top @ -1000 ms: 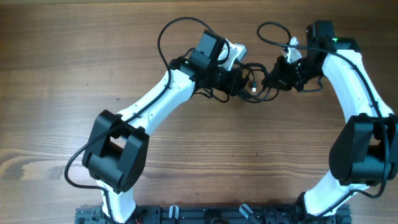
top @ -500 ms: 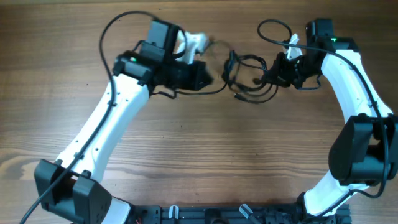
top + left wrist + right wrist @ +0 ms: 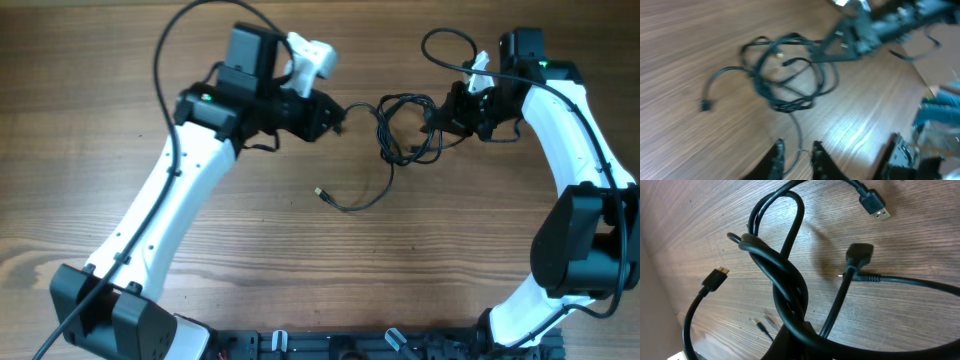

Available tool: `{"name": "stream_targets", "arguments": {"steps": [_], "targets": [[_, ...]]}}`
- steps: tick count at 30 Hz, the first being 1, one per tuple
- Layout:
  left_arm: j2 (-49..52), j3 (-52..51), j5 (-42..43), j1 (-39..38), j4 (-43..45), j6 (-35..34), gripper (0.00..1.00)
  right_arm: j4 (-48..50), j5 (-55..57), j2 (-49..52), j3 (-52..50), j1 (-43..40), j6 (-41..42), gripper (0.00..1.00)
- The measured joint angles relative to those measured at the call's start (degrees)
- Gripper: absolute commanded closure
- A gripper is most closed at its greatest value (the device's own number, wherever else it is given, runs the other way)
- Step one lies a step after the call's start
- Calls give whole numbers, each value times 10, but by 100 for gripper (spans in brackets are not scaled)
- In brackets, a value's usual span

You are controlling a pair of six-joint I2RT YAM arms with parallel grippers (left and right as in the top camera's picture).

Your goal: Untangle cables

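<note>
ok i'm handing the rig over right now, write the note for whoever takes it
Left gripper: jaws partly open, a thin strand running between the fingers, apparently not clamped.
Right gripper: shut on the cables, at the right edge of the knot.
Cables: knotted, held up above the table by the right gripper. One strand trails out toward the robot, its plug lying free.
Done: that one strand is partly drawn out.
Left: the knot itself. Several loops cross, and no cable is fully separated.

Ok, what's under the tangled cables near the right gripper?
Bare wooden table shows through loops of the cables. The right gripper covers their right end, hiding whatever lies beneath there.
</note>
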Motion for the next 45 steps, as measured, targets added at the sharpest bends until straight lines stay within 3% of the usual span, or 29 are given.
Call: {"name": "stream_targets", "arguments": {"steps": [3,8,11,21,33,45], "targets": [[9,0,8,-48,5,8,62,1,-7,0,0,0,-5,96],[88,1,9,-102,39,6,61,0,-45,0,0,0,-34,96],[124,1,9,-107,85,-26,60,-7,-106,0,0,0,-87,96],[130,1,-8,-97,93,-83,59,-40,-270,0,0,-15,-230,96],[162,1,12,-100,172,-164,58,-39,-310,0,0,-16,-242,96],[167,1,17,-104,202,-186,59,-39,-317,0,0,-18,-231,96]]}}
